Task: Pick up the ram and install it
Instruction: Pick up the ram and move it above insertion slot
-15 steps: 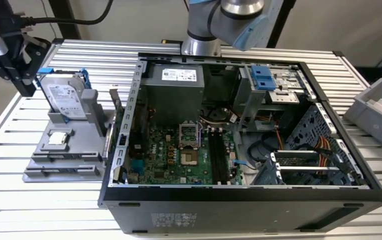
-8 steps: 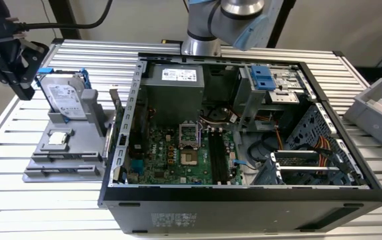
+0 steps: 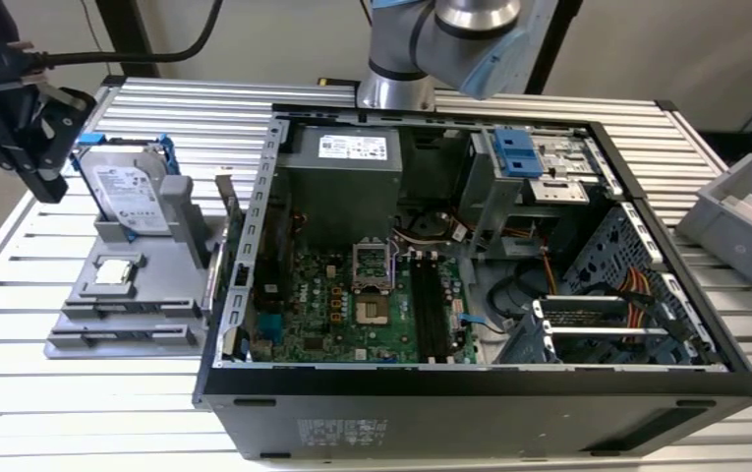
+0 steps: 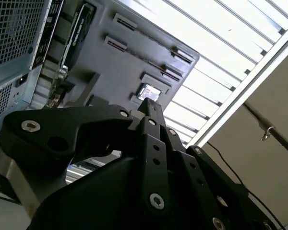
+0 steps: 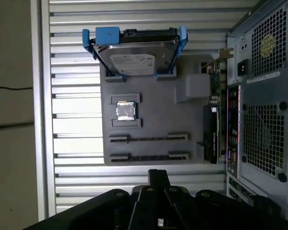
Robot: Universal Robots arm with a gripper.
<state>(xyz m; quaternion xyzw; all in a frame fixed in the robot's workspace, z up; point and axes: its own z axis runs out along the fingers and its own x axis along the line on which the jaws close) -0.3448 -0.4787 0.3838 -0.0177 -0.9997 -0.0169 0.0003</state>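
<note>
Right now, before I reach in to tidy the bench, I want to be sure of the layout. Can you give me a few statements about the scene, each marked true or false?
1. The hard drive in its blue frame stands upright on the gray fixture. True.
2. The computer case is closed on top. False: it is open, and the motherboard shows inside.
3. The hand is down inside the case. False: it is outside the case, at the exterior view's left, near the hard drive.
4. A small square silver chip lies on the fixture, apart from the hard drive. True.
</note>
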